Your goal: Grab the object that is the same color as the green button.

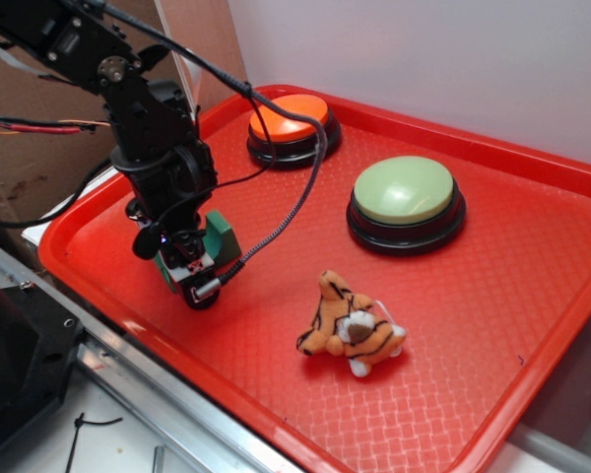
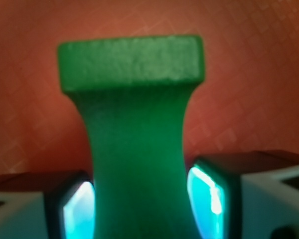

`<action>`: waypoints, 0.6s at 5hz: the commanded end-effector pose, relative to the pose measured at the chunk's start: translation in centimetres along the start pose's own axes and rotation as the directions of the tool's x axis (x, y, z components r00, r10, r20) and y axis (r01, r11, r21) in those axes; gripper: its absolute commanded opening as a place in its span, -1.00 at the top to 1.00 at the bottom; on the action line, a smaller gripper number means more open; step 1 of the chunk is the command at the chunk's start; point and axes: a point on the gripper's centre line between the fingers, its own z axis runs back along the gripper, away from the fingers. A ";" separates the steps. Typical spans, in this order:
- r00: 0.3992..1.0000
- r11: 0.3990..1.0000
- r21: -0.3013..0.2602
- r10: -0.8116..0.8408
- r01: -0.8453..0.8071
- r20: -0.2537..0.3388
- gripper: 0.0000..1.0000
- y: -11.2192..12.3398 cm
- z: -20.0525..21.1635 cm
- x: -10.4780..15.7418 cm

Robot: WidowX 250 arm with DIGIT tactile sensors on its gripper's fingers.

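Note:
The object, a small dark green block (image 1: 221,236), is at the left of the red tray (image 1: 492,305), between the fingers of my gripper (image 1: 190,268), which reaches down to tray level. In the wrist view the block (image 2: 132,64) fills the middle, its narrow waist between the two pads (image 2: 209,199). The pads are at its sides, and my gripper (image 2: 142,201) is closing on it. I cannot tell whether the block rests on the tray or hangs just above it. The green button (image 1: 404,189), a pale green dome on a black base, sits at the back right.
An orange-domed button (image 1: 288,118) stands at the tray's back, behind the arm. An orange striped plush tiger (image 1: 353,330) lies near the tray's front middle. The tray has a raised rim. A metal rail and cardboard lie to the left.

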 end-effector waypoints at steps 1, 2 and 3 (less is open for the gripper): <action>0.987 0.986 -0.074 0.142 -0.148 -0.077 1.00 0.3 5.9 1.1; 0.971 0.963 -0.135 0.220 -0.231 -0.092 1.00 0.6 9.3 1.5; 0.964 0.950 -0.176 0.266 -0.260 0.015 1.00 0.9 14.4 2.0</action>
